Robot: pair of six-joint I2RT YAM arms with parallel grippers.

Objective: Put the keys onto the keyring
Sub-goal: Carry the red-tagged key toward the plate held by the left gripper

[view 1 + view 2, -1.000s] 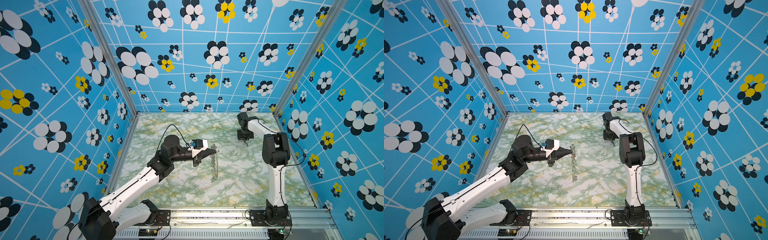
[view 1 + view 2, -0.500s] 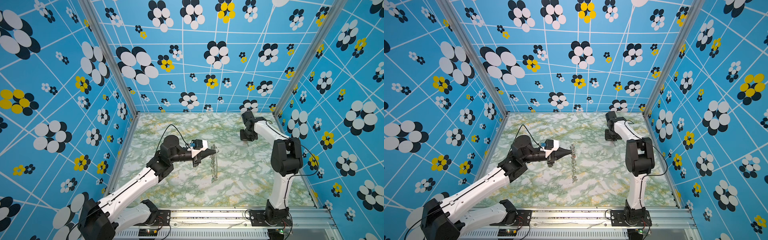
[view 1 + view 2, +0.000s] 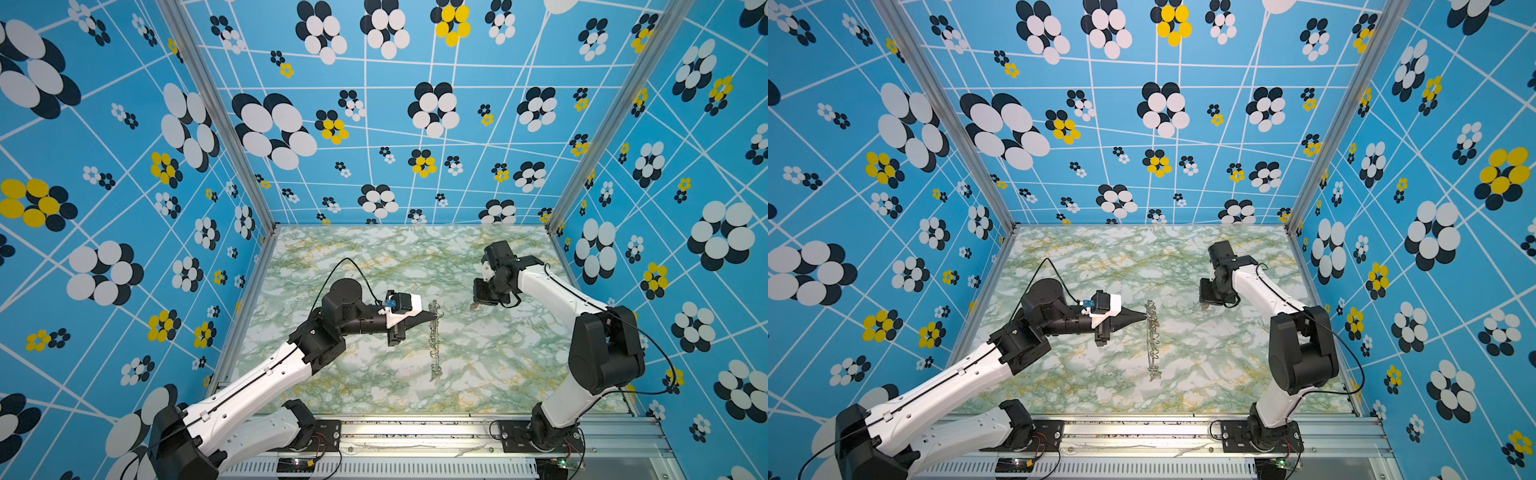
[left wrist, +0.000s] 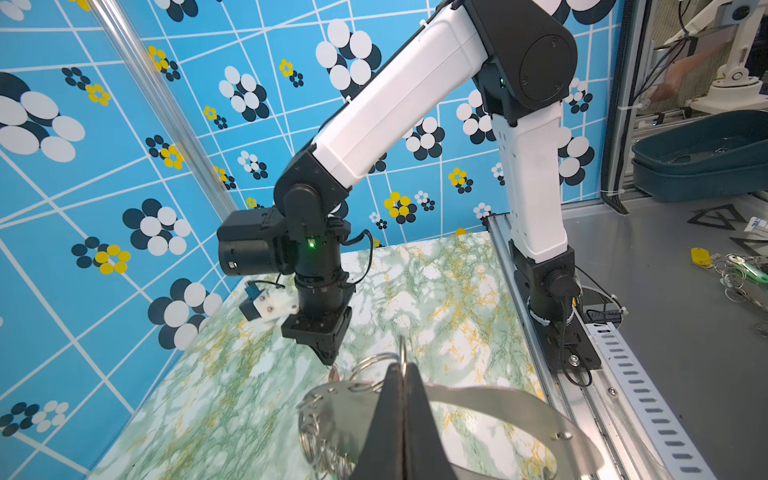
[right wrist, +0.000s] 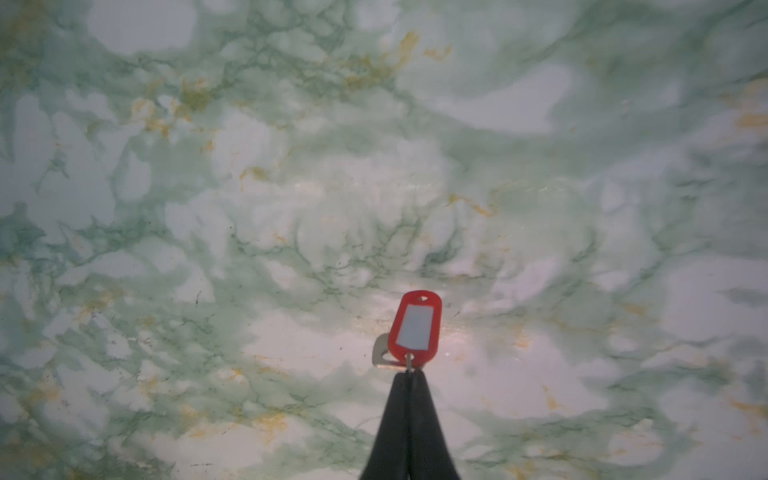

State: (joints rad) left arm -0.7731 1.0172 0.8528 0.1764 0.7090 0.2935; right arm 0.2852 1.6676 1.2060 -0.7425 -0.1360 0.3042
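Note:
The keyring (image 3: 434,338) (image 3: 1152,338), a grey metal crescent plate edged with small silver rings, hangs from my left gripper well above the marble table. My left gripper (image 3: 432,318) (image 3: 1144,318) is shut on one ring at its far end; in the left wrist view the gripper (image 4: 402,365) pinches that ring above the plate (image 4: 478,399). My right gripper (image 3: 476,306) (image 3: 1204,306) hangs to the right of the keyring, apart from it. In the right wrist view the gripper (image 5: 409,372) is shut on the wire loop of a red key tag (image 5: 415,326), with a small silver key (image 5: 380,353) behind the tag.
Blue flowered walls enclose the marble table (image 3: 374,270) on three sides, and a metal rail (image 3: 415,428) with both arm bases runs along the front. Outside the enclosure, the left wrist view shows loose tags and rings (image 4: 731,266) on a grey bench and a dark teal bin (image 4: 702,158).
My right arm has swung from the back of the table forward and toward the keyring, carrying the red tag. The left arm and the keyring have moved slightly toward the front.

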